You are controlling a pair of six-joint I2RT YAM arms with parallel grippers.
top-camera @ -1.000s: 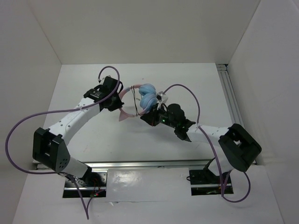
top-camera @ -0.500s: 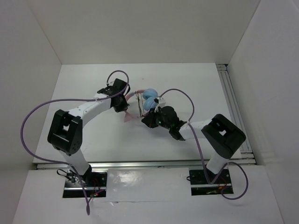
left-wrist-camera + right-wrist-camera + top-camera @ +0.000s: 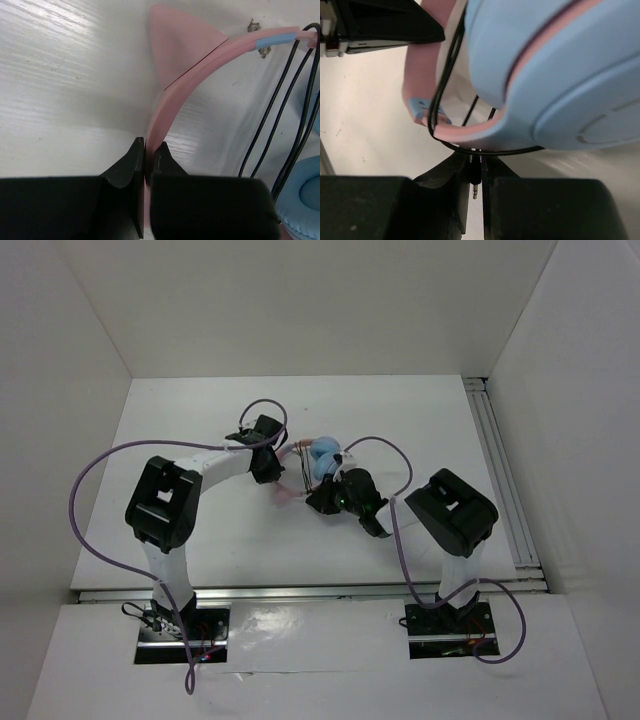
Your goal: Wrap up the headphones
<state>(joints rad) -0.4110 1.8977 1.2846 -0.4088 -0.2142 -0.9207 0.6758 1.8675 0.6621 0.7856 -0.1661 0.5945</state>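
Observation:
The headphones (image 3: pixel 320 458) sit mid-table, light-blue ear cups folded together, pink headband toward the left. In the left wrist view my left gripper (image 3: pixel 148 150) is shut on the pink headband (image 3: pixel 172 95), just below a pink cat ear (image 3: pixel 180 42); several turns of thin black cord (image 3: pixel 277 120) cross the band at right. In the right wrist view my right gripper (image 3: pixel 475 167) is shut on the cord's black audio plug (image 3: pixel 475 176), right under a blue ear cup (image 3: pixel 555 65). From above, the left gripper (image 3: pixel 272 462) and right gripper (image 3: pixel 322 496) flank the headphones.
White walls enclose the white table (image 3: pixel 200 530) at back and both sides. A metal rail (image 3: pixel 500 470) runs along the right edge. Thick purple robot cables (image 3: pixel 100 465) loop over both arms, one (image 3: pixel 385 445) close to the headphones.
Both arms have lowered, elbows coming down and inward. The headphones and both grippers have come down toward the table, with the grips kept on the headband and the plug.

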